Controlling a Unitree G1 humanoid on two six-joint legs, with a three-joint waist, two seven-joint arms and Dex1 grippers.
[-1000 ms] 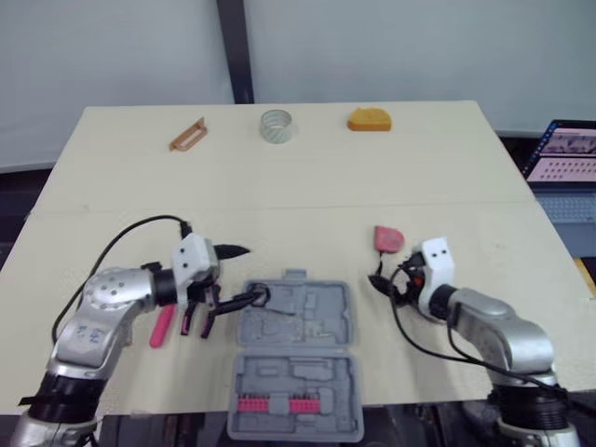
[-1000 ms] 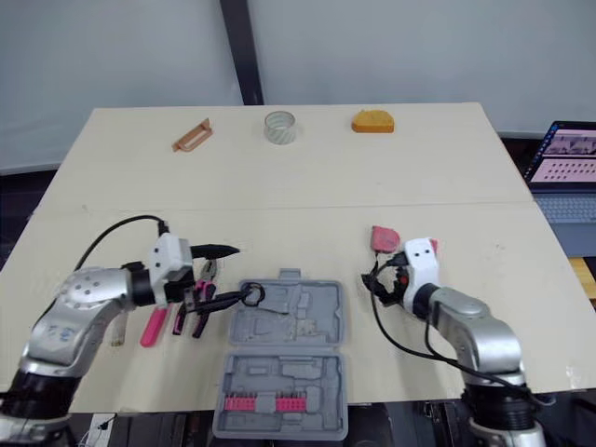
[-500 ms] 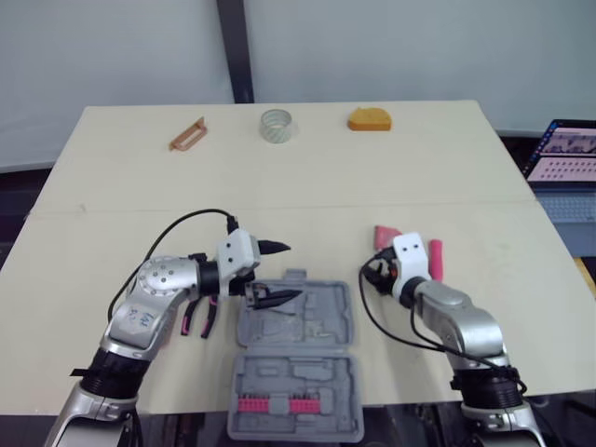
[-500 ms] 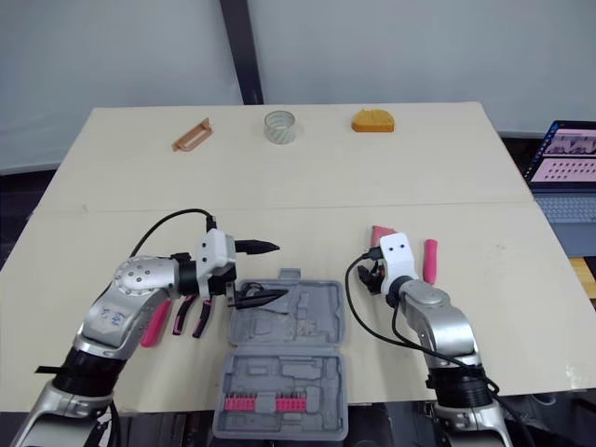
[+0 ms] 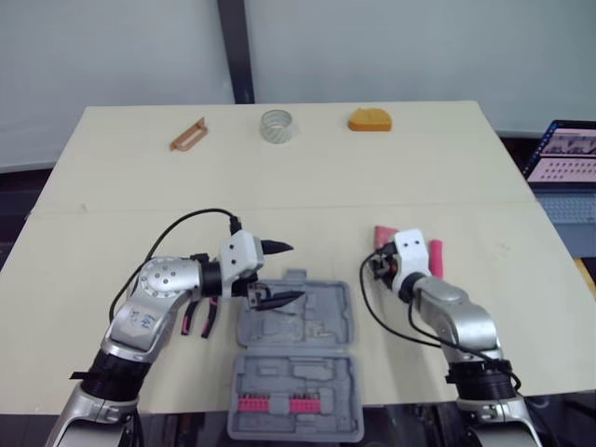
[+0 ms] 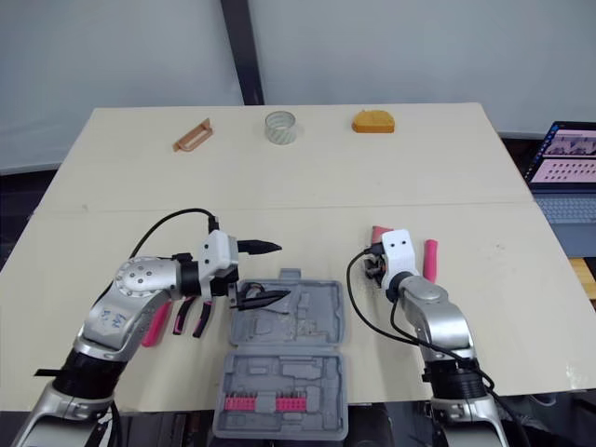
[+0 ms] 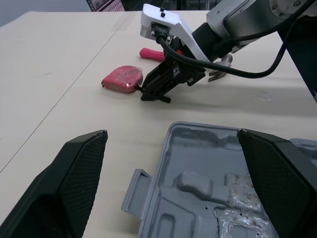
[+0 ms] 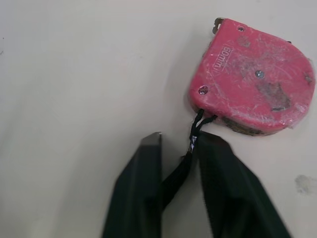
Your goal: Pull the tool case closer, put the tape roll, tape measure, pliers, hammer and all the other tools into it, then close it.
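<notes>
Fingers (image 8: 133,198) of our right gripper (image 8: 179,141) pinch, nearly shut, only the tape measure's (image 8: 252,94) black strap (image 8: 198,124), centre-right on the surface (image 5: 279,177). Left gripper (image 5: 295,271) gapes empty over the tool case (image 5: 296,363), lower centre. We fear the thin strap slipping mid-lift.

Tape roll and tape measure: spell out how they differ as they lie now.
The tape roll is a pale open ring; the tape measure is a solid red body, rounded on one side. The tape roll sits untouched near the far edge of the table; the tape measure lies nearer, with the right gripper pinching its black strap. Both rest on the table, outside the open tool case.
</notes>
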